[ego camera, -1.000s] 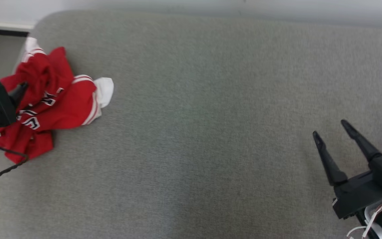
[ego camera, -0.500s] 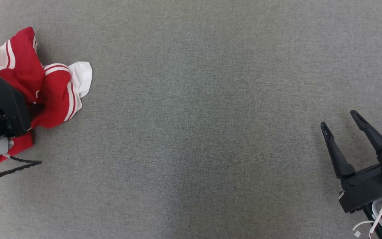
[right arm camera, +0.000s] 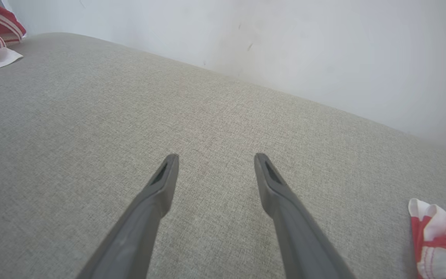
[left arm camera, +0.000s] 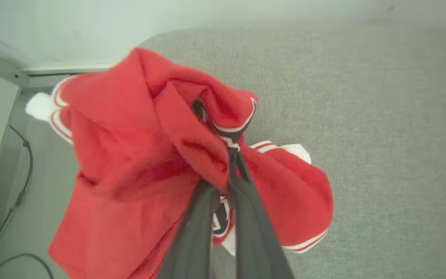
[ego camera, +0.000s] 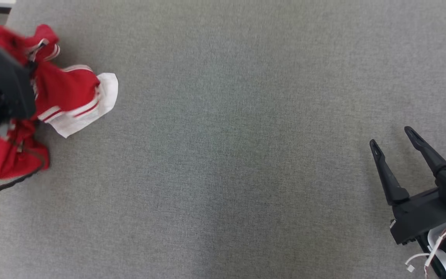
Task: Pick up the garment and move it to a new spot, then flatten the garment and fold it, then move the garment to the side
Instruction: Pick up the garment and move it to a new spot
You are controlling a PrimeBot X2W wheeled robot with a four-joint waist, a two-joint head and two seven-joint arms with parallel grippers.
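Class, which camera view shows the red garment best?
Left wrist view: the garment is close and central, pinched in the left end effector. Head view shows it partly hidden by the arm; right wrist view catches a corner.

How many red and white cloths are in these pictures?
2. One garment, bunched at the left end of the surface, is pinched in the left gripper. A second red-and-white cloth lies right of the right gripper, cut off by the picture's edge; more may be hidden.

Nothing legible appears anywhere. The red garment (left arm camera: 122,155) bears a black-and-white printed mark, mostly hidden among its folds, with too little showing to read.
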